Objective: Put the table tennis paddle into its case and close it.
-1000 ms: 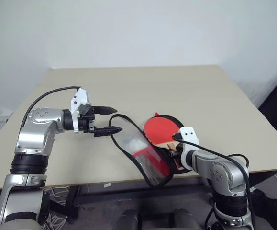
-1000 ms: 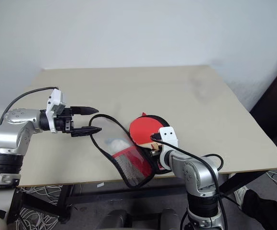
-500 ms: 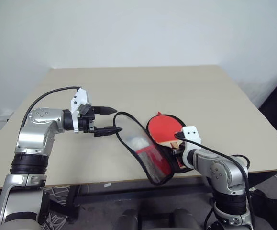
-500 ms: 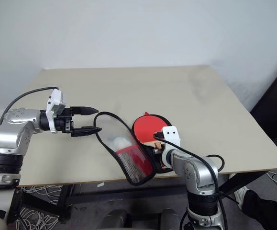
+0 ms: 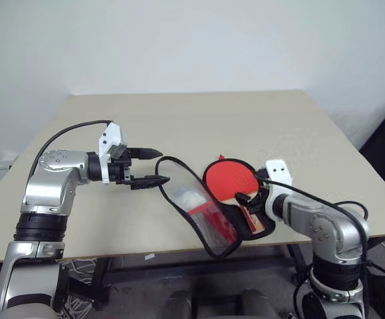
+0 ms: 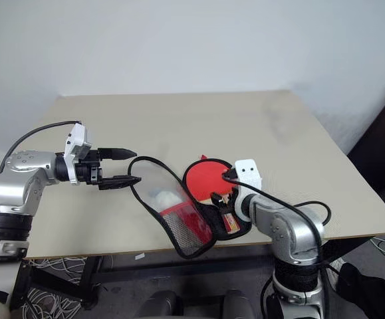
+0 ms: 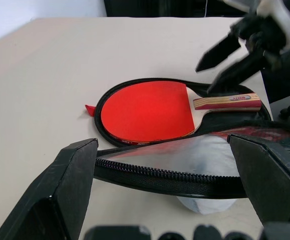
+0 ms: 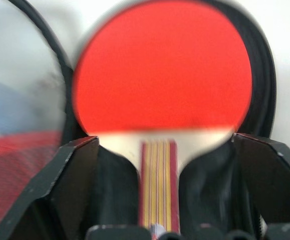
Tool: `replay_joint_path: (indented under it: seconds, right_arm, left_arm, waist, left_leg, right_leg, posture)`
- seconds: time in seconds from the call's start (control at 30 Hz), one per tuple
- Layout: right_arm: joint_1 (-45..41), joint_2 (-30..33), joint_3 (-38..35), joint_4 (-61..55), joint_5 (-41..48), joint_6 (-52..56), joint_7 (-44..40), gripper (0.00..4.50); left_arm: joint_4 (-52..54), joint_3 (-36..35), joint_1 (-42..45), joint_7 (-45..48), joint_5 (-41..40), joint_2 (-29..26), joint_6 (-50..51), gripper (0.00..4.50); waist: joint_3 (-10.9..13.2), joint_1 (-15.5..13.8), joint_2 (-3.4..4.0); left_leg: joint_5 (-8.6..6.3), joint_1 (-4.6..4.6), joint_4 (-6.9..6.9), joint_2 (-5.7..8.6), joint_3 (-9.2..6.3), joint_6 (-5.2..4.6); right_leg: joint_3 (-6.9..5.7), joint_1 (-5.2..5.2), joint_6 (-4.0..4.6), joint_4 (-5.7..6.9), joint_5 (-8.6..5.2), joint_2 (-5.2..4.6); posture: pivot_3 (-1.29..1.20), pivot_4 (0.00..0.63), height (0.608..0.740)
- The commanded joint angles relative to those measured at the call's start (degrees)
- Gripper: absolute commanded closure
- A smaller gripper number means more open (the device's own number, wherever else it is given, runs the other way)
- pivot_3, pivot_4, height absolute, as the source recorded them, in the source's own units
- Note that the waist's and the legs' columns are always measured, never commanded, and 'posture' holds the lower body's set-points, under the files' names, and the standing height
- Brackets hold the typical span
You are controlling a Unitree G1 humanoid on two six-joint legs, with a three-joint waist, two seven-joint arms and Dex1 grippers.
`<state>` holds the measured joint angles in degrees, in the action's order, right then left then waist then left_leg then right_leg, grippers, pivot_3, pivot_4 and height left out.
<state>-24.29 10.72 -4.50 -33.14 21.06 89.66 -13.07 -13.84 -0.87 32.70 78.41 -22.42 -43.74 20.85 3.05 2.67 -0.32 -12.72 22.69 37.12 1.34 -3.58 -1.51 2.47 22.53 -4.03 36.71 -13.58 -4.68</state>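
Note:
The table tennis paddle (image 5: 229, 179) lies red face up in the lower half of the open case (image 5: 264, 227), with its striped wooden handle (image 8: 158, 180) pointing toward my right arm. My right gripper (image 5: 249, 201) hovers open just above the handle, a finger on each side and touching nothing. The case's flap (image 5: 202, 216), red with a black mesh pocket and black zip edge, stands raised to the left of the paddle. My left gripper (image 5: 163, 166) is open at the flap's upper edge (image 7: 170, 172), which runs across between its fingers. Whether they touch it, I cannot tell.
A small white wad of paper (image 5: 189, 197) lies under the raised flap. The case sits near the front edge of the beige table (image 5: 245, 119). A black cable loops off my right forearm (image 5: 342, 212). A white wall stands behind the table.
My right gripper opened, let go of the paddle's handle, and rose a little to the right. The paddle stays in the case. My left gripper has not moved.

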Motion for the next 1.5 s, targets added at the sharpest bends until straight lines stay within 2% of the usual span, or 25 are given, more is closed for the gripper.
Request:
replay_joint_path:
  seconds: [0.03,0.17,0.27,0.4,0.57,0.93,1.1,1.27,1.37,1.5]
  right_arm:
    - [-5.23,9.88,-8.14,-3.81,7.51,-1.99,-11.19,0.01]
    - [-5.63,21.68,-9.55,2.30,7.44,-9.48,-16.53,0.01]
    - [-6.91,26.85,-10.43,8.30,6.54,-13.31,-17.60,0.00]
    - [-6.60,28.53,-9.78,9.71,7.41,-15.70,-17.84,0.00]
    - [-6.72,27.51,-8.78,9.10,8.09,-16.13,-16.81,0.00]
    - [-5.93,27.25,-8.39,11.53,7.82,-18.36,-14.86,0.00]
    - [-5.85,31.36,-8.95,13.83,6.84,-22.38,-16.55,0.00]
    - [-4.26,39.97,-9.25,17.74,5.91,-31.79,-24.17,0.00]
    - [-0.67,45.56,-9.51,16.99,6.88,-40.82,-35.14,0.00]
    - [3.93,50.66,-7.36,17.19,6.21,-51.13,-47.29,0.00]
  left_arm:
    - [1.38,-2.57,-0.59,2.46,-1.88,-3.38,0.68,0.00]
    - [-0.24,-2.75,-2.54,3.36,-1.23,-5.29,-0.23,0.00]
    - [-2.47,-3.62,-3.75,2.96,-0.69,-5.61,-2.03,0.60]
    - [-3.88,-3.53,-4.20,2.10,-0.43,-4.84,-3.02,1.92]
    - [-4.65,-1.03,-3.36,-3.35,2.03,0.87,-4.63,3.74]
    - [1.05,3.50,5.18,-7.87,-0.39,15.28,0.62,3.74]
    - [4.56,7.25,8.47,-10.18,-0.02,22.52,2.40,3.74]
    - [5.85,10.21,8.89,-12.24,0.94,25.32,5.42,3.74]
    - [6.02,11.87,8.63,-13.53,1.46,25.61,8.19,3.74]
    - [8.05,13.02,7.90,-17.76,0.10,26.08,18.71,3.74]
  waist:
    - [0.03,0.01,0.00]
    - [0.04,0.00,0.00]
    - [0.04,0.00,-0.02]
    - [0.05,0.00,-0.03]
    - [0.05,-0.23,-0.06]
    - [0.12,-1.67,-0.27]
    - [0.13,-1.76,-0.27]
    - [0.14,-1.46,-0.26]
    - [0.15,-1.40,-0.27]
    - [0.16,-1.40,-0.30]
  left_leg:
    - [0.00,0.01,0.03,0.00,0.01,0.00]
    - [-0.02,-0.06,-0.05,0.00,0.05,0.00]
    - [-0.01,-0.04,-0.08,0.01,0.15,0.00]
    - [-0.01,0.01,-0.10,-0.01,0.15,0.00]
    - [0.00,-0.01,-0.07,0.05,0.13,-0.02]
    - [0.00,0.05,0.10,0.09,0.12,-0.02]
    - [0.00,0.07,0.13,0.13,0.14,-0.02]
    - [0.00,0.04,0.11,0.12,0.19,-0.03]
    - [0.00,0.03,0.10,0.10,0.18,-0.03]
    - [-0.01,0.01,0.15,0.10,0.17,-0.03]
  right_leg:
    - [0.00,-0.01,0.00,-0.01,0.00,-0.02]
    - [-0.19,-0.02,0.01,-0.19,-0.04,-0.09]
    - [-0.15,-0.05,0.07,-0.16,-0.07,-0.15]
    - [-0.15,0.00,0.06,-0.14,-0.06,-0.14]
    - [-0.10,-0.06,0.04,-0.13,-0.05,-0.20]
    - [-0.13,-0.11,0.03,-0.09,-0.04,-0.17]
    - [-0.11,-0.14,0.02,-0.10,-0.04,-0.16]
    - [-0.10,-0.14,0.01,-0.10,-0.05,-0.13]
    - [-0.10,-0.14,-0.02,-0.11,-0.07,-0.11]
    - [-0.10,-0.21,-0.08,-0.11,-0.10,-0.11]
  posture:
    - [0.00,0.000,0.740]
    - [0.00,0.000,0.740]
    - [0.00,0.000,0.740]
    - [0.00,0.000,0.740]
    - [0.00,0.000,0.740]
    - [0.00,0.000,0.740]
    - [0.00,0.000,0.740]
    - [0.00,0.000,0.740]
    - [0.00,0.000,0.740]
    - [0.00,0.000,0.740]
